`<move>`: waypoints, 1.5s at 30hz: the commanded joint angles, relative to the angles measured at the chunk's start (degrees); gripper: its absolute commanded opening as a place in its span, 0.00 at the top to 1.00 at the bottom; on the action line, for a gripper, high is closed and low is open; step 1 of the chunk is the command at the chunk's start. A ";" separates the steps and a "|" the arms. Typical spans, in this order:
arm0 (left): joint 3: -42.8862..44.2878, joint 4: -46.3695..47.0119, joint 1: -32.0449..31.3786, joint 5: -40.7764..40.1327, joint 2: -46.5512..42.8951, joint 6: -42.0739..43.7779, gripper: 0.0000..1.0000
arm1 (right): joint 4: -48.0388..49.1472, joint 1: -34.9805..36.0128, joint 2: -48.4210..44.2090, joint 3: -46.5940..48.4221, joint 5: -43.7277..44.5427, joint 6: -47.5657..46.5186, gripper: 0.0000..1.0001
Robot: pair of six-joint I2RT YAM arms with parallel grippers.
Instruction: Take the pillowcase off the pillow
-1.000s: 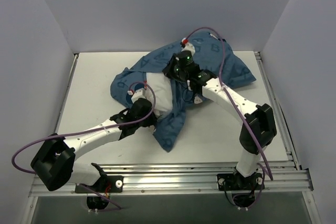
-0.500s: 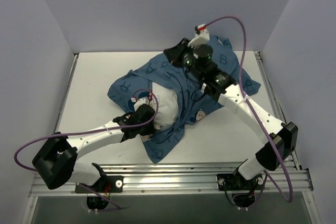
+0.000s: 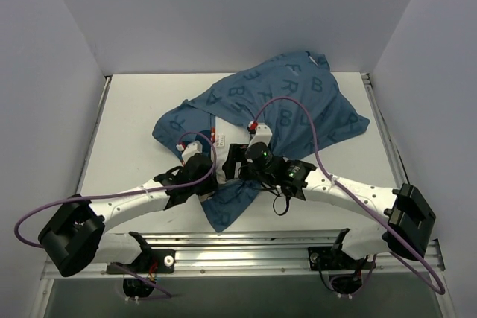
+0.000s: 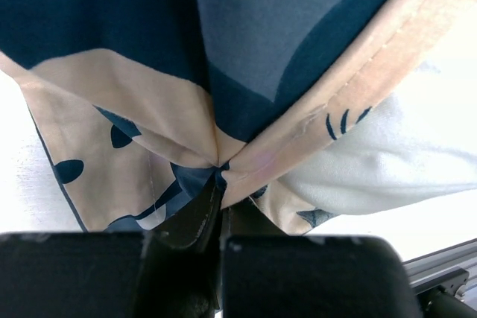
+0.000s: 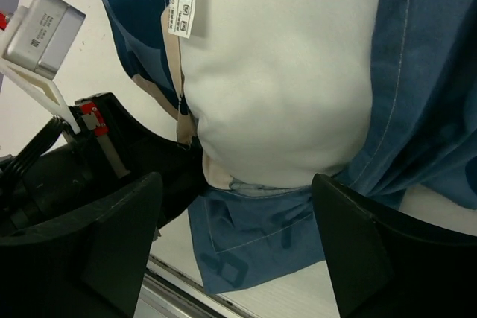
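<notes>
Left gripper (image 4: 221, 182) clamps the pillowcase (image 3: 298, 102) hem, seemingly as an anchor, while right gripper (image 5: 238, 217) gapes over the bare pillow (image 5: 283, 72).

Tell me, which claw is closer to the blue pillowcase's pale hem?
Left. The left gripper is shut right on the pillowcase hem, pinching it. The right gripper is open, holding nothing, and faces the bare white pillow.

the dark blue lettered fabric pillowcase (image 3: 298, 102) lies crumpled across the white table (image 3: 127, 124), its near end open around the partly bared, plump plain white stuffed pillow (image 5: 283, 94).
</notes>
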 commanded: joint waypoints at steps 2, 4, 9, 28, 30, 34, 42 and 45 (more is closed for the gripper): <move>-1.42 -0.15 0.27 -0.61 -0.21 -1.55 0.98 | 4.75 1.25 0.87 -0.46 5.40 2.21 0.18; -1.34 0.02 0.27 -0.43 0.05 -1.55 0.98 | 5.10 1.34 2.37 -0.29 6.89 2.12 0.14; -1.60 0.11 0.27 -0.26 -0.21 -1.64 0.98 | 8.27 1.25 7.29 0.85 7.43 1.06 0.13; -0.64 0.64 0.36 0.62 1.37 -0.50 0.98 | 9.75 -0.86 19.60 0.86 2.69 0.01 0.00; -0.63 0.73 0.27 0.62 1.46 -0.32 0.98 | 11.87 -1.04 21.53 1.73 -0.56 -0.69 0.02; -0.55 1.25 0.27 0.71 1.54 -0.15 0.98 | 14.94 -2.09 23.73 2.62 -4.34 -1.49 0.40; -0.28 1.70 0.18 2.73 1.55 0.82 0.98 | 26.01 -8.59 22.24 2.53 -12.52 1.06 1.00; 0.07 1.70 0.01 3.96 1.46 1.52 0.98 | 29.26 -10.26 21.10 3.75 -12.52 1.85 1.00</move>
